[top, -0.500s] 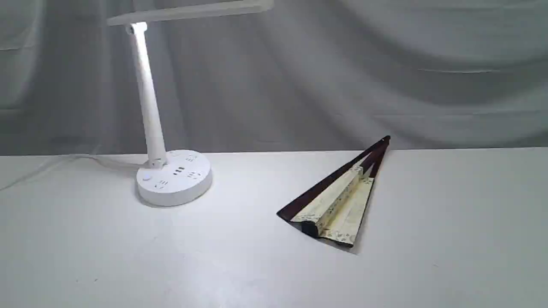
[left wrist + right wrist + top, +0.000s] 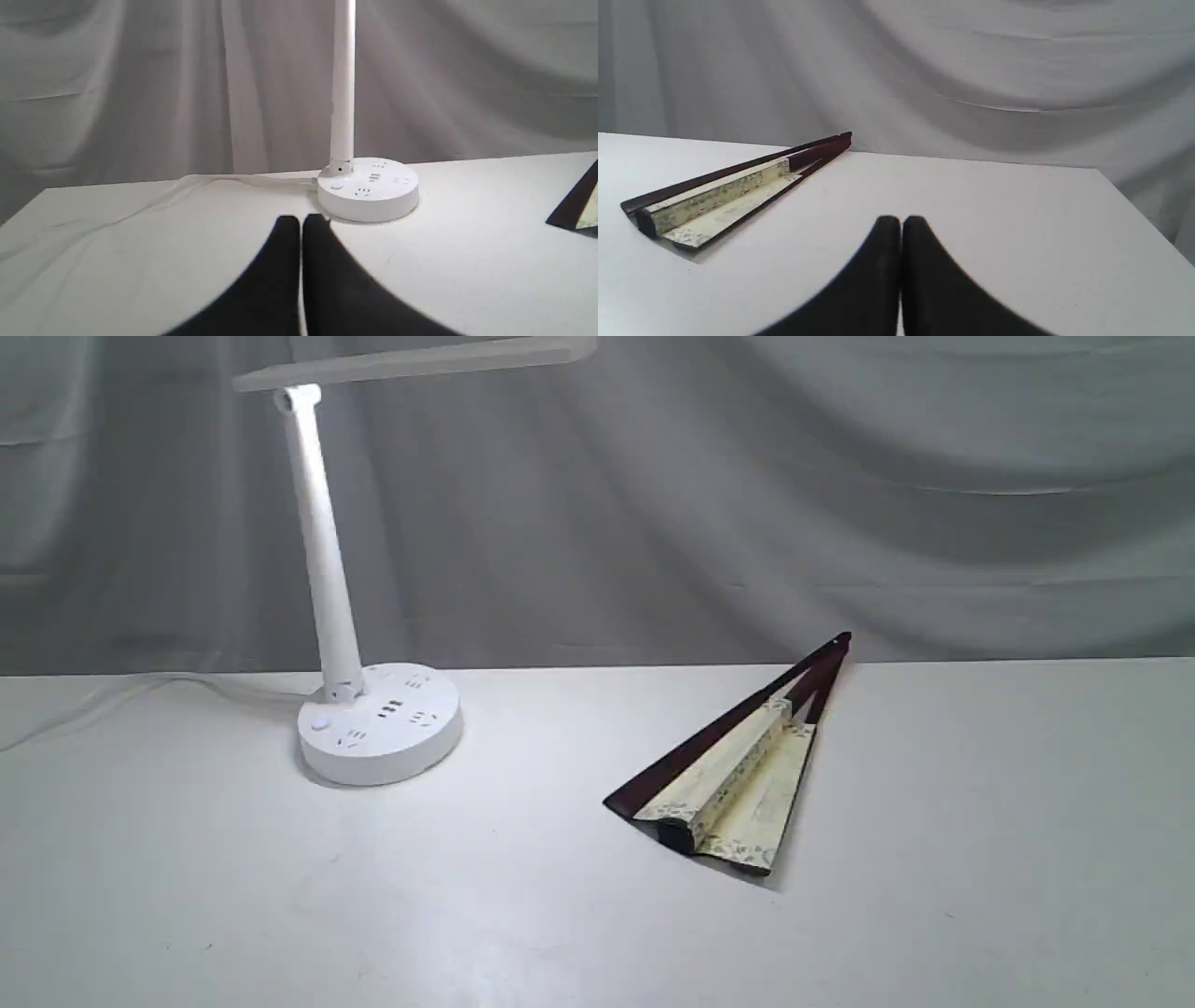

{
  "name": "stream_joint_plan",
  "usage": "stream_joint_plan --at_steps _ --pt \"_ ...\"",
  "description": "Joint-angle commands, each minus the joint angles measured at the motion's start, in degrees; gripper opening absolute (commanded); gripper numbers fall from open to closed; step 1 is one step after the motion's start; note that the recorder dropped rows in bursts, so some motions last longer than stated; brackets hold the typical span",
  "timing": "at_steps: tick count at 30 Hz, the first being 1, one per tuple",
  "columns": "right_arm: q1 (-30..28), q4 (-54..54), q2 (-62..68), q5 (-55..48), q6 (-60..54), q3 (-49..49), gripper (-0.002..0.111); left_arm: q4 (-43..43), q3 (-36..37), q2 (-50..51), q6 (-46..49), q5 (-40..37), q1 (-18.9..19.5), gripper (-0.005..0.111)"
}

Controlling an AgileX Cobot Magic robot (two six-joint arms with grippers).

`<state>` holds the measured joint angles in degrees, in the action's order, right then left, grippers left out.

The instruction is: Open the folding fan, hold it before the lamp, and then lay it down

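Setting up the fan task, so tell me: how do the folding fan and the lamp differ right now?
The lamp stands upright; the folding fan lies flat, only partly spread. The lamp is all white; the fan is cream with maroon ribs. Both rest on the white table.

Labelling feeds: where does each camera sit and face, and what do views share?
Exterior view: off the arms, looks across the table at lamp and folding fan; no robot part.
Left wrist view: on left arm, faces the lamp; left gripper, fingers shut.
Right wrist view: on right arm, faces the fan; right gripper, fingers shut.
Shared: the fan, in all three.
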<state>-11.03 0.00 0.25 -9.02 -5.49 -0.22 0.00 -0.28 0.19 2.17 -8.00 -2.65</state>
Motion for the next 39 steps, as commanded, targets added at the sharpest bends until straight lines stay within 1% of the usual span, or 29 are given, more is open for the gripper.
stream_joint_plan --at_steps 1,3,4,6,7,9,13,16,20,26,29,31,35,39 --pt "-0.35 1.04 -0.25 3.6 -0.06 0.22 0.0 -3.31 0.28 -0.19 -0.79 5.34 -0.21 0.0" --pt "-0.35 1.04 -0.25 5.89 -0.06 0.22 0.0 -6.59 0.28 -0.19 -0.83 8.57 -0.21 0.0" --pt "-0.35 1.04 -0.25 7.0 -0.06 0.22 0.0 -9.6 0.28 -0.19 -1.01 10.29 -0.21 0.0" --pt "-0.35 2.24 -0.25 9.87 -0.06 0.22 0.0 -14.78 0.28 -0.19 -1.13 12.57 -0.21 0.0" --pt "-0.35 3.73 -0.25 11.51 -0.06 0.22 0.0 -15.71 0.28 -0.19 -1.13 12.87 -0.21 0.0" --pt "-0.35 5.03 -0.25 11.71 -0.06 0.22 0.0 -16.15 0.28 -0.19 -1.01 10.66 -0.21 0.0" --pt "-0.35 5.27 -0.25 10.96 -0.06 -2.87 0.0 -16.15 -4.64 -0.19 -1.01 5.97 -0.21 0.0" --pt "-0.35 8.17 -0.25 6.93 -0.06 -7.09 0.0 -16.15 -9.81 -0.19 -1.01 2.76 -0.21 0.0" --pt "-0.35 8.3 -0.25 1.34 -0.06 -12.48 0.0 -16.15 -14.92 -0.19 -2.17 -1.53 -0.21 0.0" --pt "-0.35 8.56 1.44 -8.16 0.03 -21.0 0.0 -16.15 -22.57 0.23 -2.17 -11.72 -0.21 0.0" --pt "-0.35 8.56 6.02 -11.95 0.03 -25.24 0.0 -16.15 -25.85 3.92 -2.17 -16.3 -0.21 0.0" --pt "-0.35 8.56 9.24 -13.39 0.03 -27.67 0.0 -16.15 -27.39 6.77 -2.17 -17.68 -0.21 0.0" --pt "-0.35 8.56 15.93 -15.58 -0.66 -32.32 0.0 -16.15 -29.79 13.35 -2.17 -18.1 -0.21 0.0" --pt "-0.35 8.56 22.02 -15.85 -0.66 -35.59 0.0 -16.15 -31.49 20.63 -0.07 -17.41 -0.21 0.0"
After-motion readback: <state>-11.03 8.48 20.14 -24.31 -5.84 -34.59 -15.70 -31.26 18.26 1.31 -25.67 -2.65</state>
